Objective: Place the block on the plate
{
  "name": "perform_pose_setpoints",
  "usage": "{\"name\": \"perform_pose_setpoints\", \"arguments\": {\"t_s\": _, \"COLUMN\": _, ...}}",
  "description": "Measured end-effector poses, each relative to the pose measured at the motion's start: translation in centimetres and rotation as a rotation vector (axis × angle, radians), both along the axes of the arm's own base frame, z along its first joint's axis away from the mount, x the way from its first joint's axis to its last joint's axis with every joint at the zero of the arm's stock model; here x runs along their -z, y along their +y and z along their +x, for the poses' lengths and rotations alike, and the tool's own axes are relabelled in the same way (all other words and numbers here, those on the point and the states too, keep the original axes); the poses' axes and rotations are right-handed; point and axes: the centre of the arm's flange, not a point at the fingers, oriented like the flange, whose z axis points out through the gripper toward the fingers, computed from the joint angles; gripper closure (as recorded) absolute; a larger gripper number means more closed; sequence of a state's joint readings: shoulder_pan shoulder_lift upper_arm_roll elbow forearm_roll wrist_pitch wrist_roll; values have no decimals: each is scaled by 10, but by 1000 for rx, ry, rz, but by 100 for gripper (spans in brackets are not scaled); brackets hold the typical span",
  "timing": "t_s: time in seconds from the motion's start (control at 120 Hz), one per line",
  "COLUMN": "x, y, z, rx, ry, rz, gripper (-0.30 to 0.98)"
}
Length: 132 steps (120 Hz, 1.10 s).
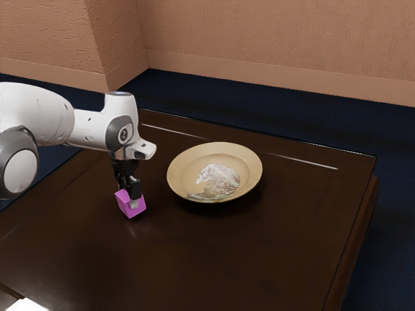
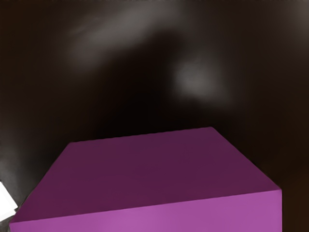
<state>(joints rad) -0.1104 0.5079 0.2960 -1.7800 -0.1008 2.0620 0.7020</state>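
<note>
In the exterior view my gripper points down on the exterior view's left side of the plate, shut on the magenta block. The near finger lies across the block's face; the block hides most of the far one. The block looks tilted, with one corner lowest, at or just above the table; I cannot tell whether it touches. The wrist view has the block large and close under my hand. A shallow beige plate rests on the table, apart from the block and gripper.
A crumpled, shiny whitish thing lies in the plate. The dark brown table has a bright white object at the exterior view's lower left corner. Textured walls stand behind the table.
</note>
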Motion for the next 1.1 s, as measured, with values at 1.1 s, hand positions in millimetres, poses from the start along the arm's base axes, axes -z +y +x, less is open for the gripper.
{"name": "perform_pose_setpoints", "arguments": {"t_s": 1.1, "x": -123, "y": -17, "z": 47, "rx": 51, "ry": -168, "rz": 18, "gripper": 26}}
